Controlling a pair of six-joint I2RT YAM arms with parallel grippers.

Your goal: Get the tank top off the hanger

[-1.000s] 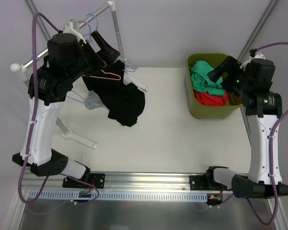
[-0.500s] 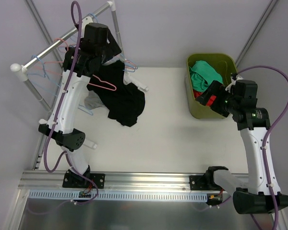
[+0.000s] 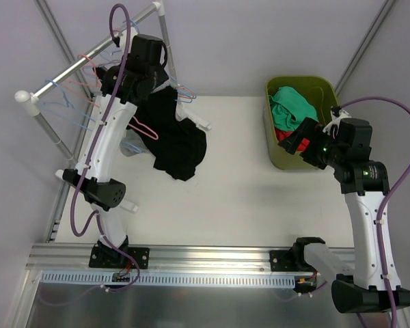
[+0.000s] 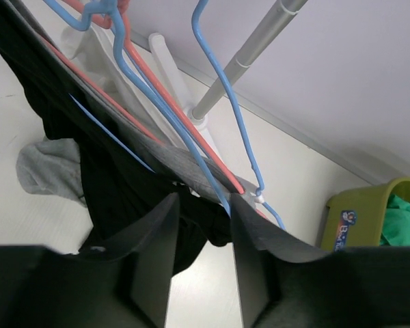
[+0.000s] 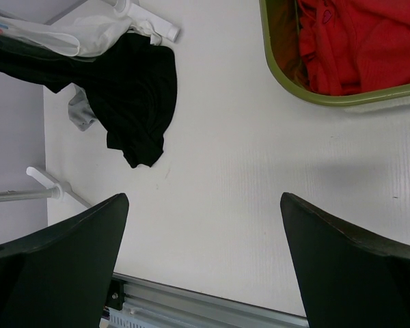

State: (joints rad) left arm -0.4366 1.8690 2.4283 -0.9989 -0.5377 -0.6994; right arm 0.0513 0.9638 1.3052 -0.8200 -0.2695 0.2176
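1. garment rail (image 3: 89, 59): stood at the far left of the desk (image 3: 246, 198) and carried blue and coral wire hangers (image 4: 174, 126).
2. left hand (image 4: 203, 205): was up at the rail's right end. The top view hid its fingers under the wrist. The wrist view showed them a narrow gap apart, with blue wire and black cloth running toward the gap. Whether they pinched either could not be told.
3. tank top (image 3: 176, 137): black, hung among the hangers under the rail, lower end slumped on the desk.
4. grey cloth (image 4: 44, 167): lay below the rail, partly behind the top.
5. green bin (image 3: 281, 150): stood well right of the rail and held green clothes (image 3: 290, 109) and red clothes (image 5: 355, 41).
6. right hand (image 5: 203, 198): hung over the desk beside the bin, fingers spread wide, nothing held.
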